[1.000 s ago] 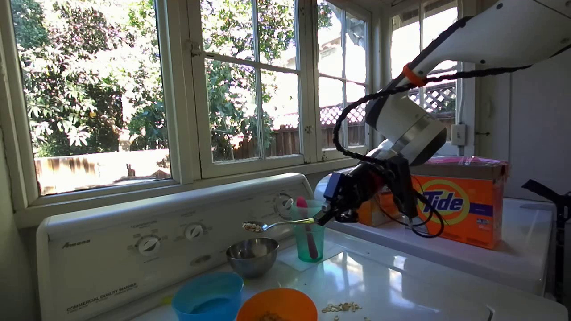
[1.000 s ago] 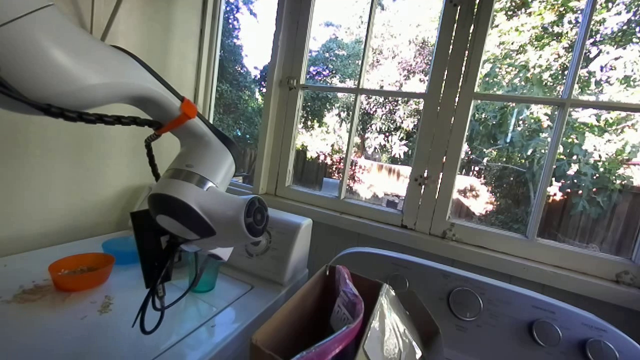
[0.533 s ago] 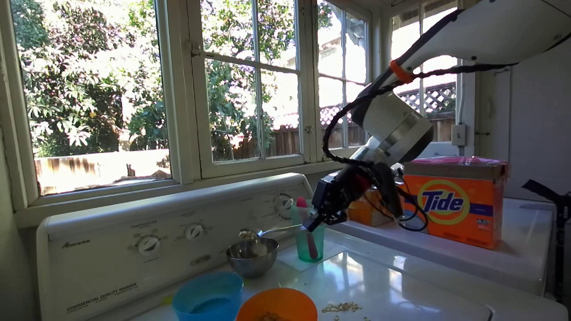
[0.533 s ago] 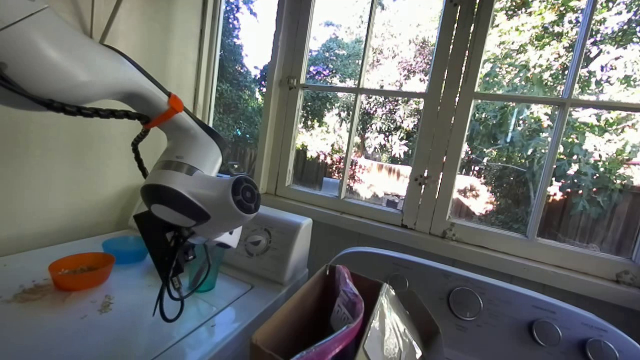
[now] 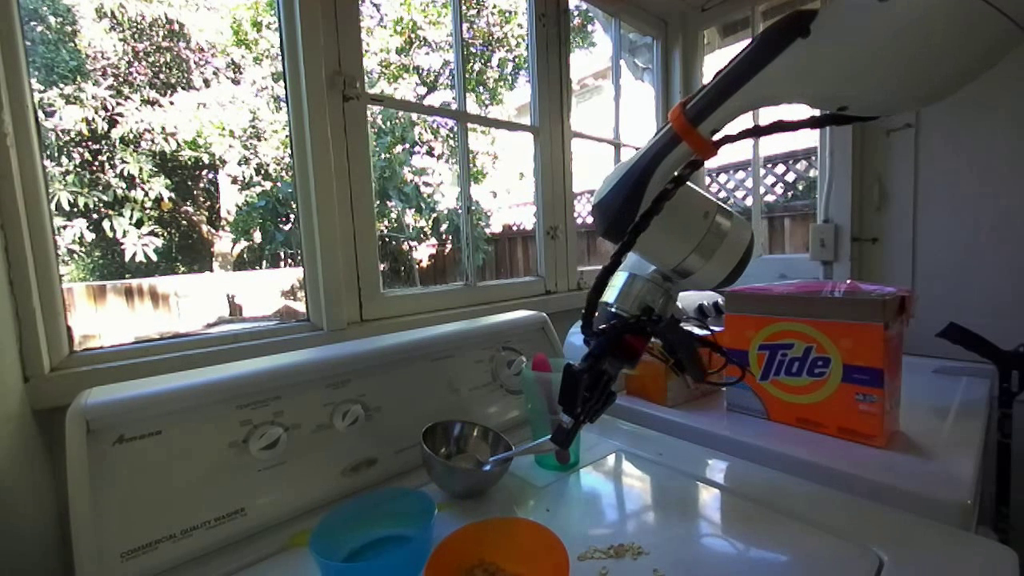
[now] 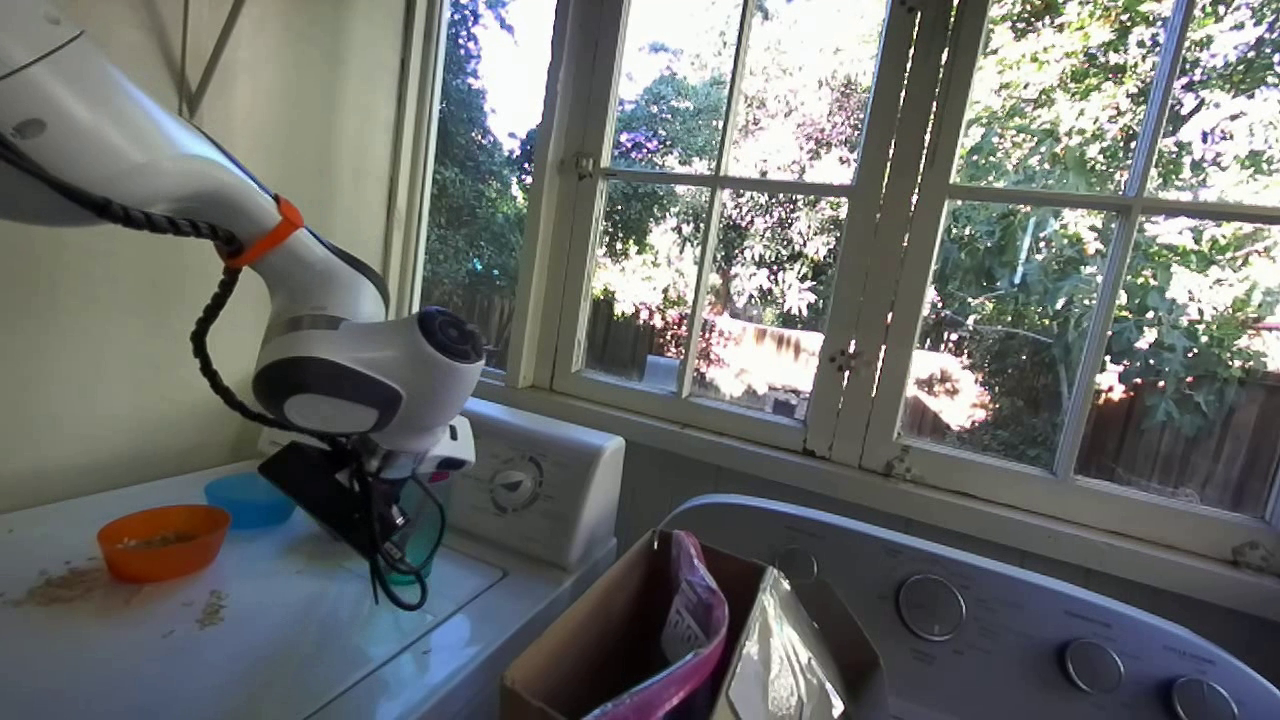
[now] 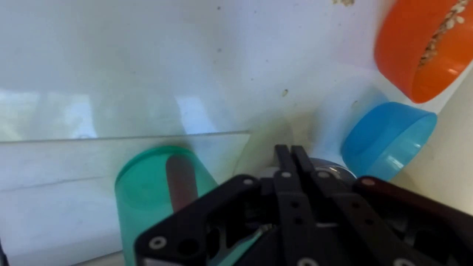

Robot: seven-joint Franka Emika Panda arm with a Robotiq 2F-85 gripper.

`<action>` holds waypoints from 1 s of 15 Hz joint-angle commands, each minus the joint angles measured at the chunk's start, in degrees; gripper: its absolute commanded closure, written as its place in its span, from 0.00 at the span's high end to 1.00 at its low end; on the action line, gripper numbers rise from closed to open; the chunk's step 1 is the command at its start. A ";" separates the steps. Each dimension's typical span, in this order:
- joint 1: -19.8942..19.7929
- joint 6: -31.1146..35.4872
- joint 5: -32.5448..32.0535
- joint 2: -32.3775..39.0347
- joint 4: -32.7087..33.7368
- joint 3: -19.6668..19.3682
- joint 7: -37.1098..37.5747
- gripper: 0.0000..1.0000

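My gripper [image 5: 563,438] is shut on the handle of a metal spoon [image 5: 520,453], tilted down toward a small steel bowl [image 5: 466,477]. The spoon's head reaches inside that bowl's rim; what lies on it cannot be made out. In the wrist view the gripper [image 7: 291,150] has its fingertips nearly together, hiding most of the steel bowl [image 7: 342,170]. A green translucent cup [image 7: 140,201] with a pink utensil [image 7: 181,181] in it stands close beside the gripper. In an exterior view the arm hides the fingers, the spoon and the steel bowl.
A blue bowl [image 5: 372,532] and an orange bowl [image 5: 496,544] holding oats stand nearby on the white washer top. Spilled oats [image 5: 612,551] lie beside them. The washer's control panel [image 5: 320,432] rises behind. A Tide box [image 5: 816,376] sits on the neighbouring machine.
My gripper has moved down and toward the steel bowl, tilting steeper. The spoon, earlier level with oats on it, now dips into the bowl. The bowl has shifted slightly toward the green cup.
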 commanded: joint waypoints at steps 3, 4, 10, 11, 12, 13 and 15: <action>-0.44 10.03 -8.03 -1.45 -1.87 3.42 -2.02 0.01; -0.83 10.92 -8.84 -1.73 -1.85 4.35 -2.27 0.01; -3.80 12.78 -7.70 -4.54 -3.00 10.17 -6.35 0.01; -4.44 12.76 -6.85 -5.38 -3.49 11.03 -7.20 0.01; -4.79 12.84 -6.29 -6.18 -4.01 11.45 -7.27 0.01; -5.27 12.30 -5.45 -7.08 -4.50 11.81 -7.05 0.01; -6.30 8.35 -4.00 -9.71 -6.54 12.16 -5.75 0.01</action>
